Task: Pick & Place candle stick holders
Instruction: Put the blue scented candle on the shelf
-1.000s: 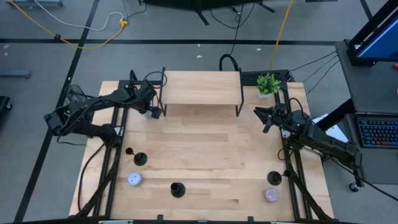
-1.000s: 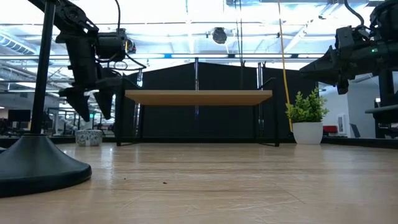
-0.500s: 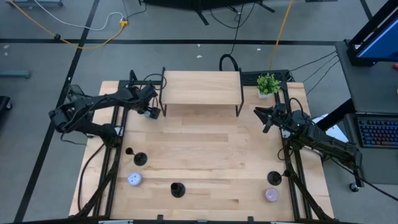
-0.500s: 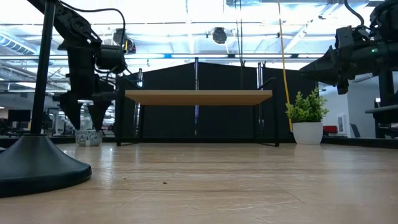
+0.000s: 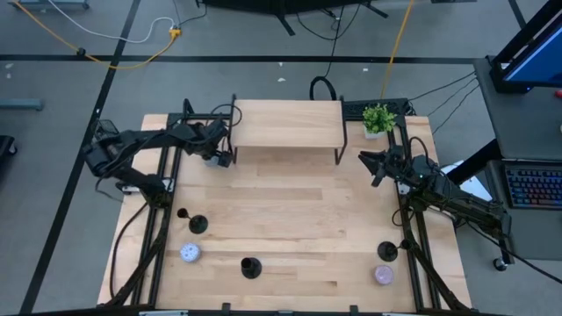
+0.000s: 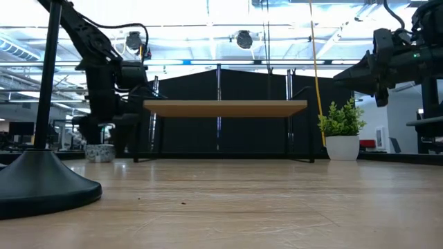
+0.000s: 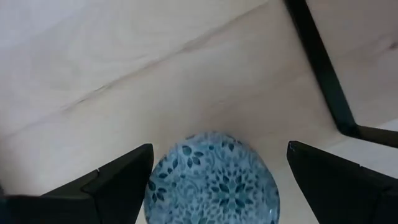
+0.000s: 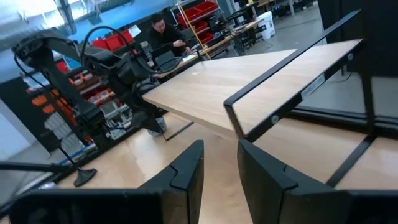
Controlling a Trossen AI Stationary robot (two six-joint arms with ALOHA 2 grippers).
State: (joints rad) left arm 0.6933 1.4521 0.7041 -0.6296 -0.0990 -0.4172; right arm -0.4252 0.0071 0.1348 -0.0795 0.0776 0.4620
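A light wooden table [image 5: 290, 219] carries a raised wooden shelf [image 5: 285, 125] on black legs at its far edge, and it is beside the shelf's leg that the left gripper [image 5: 221, 156] works, lowered over a round blue-patterned tin [image 7: 211, 177]. Its fingers [image 7: 118, 180] stand wide apart, one on each side of the tin and holding nothing; the wrist view does not show whether they touch it. The tin is not a candle stick holder, so the step in hand looks like an approach that has yet to reach any of the task's own pieces.

The right gripper [image 8: 217, 168] hangs in the air off the shelf's other end, near a small potted plant [image 5: 378, 118], fingers only a narrow gap apart and empty. It appears to be waiting.

The three black candle stick holders stand well apart from both grippers along the table's near side: one [image 5: 198, 225] at the left, one [image 5: 251, 268] near the middle, one [image 5: 387, 252] at the right. A pale tin [image 5: 190, 254] sits close to the first, a lilac tin [image 5: 383, 275] just beside the third. Judged from this, picking has not begun; the next move calls for an arm to travel to a holder, come down over its thin stem and close on it squarely.

From above, the left gripper covers most of the blue tin. In the low view a holder's base and stem [image 6: 48, 173] fills the near left corner, cut off by the frame. A small dark spot beside the left holder is too small to make out.
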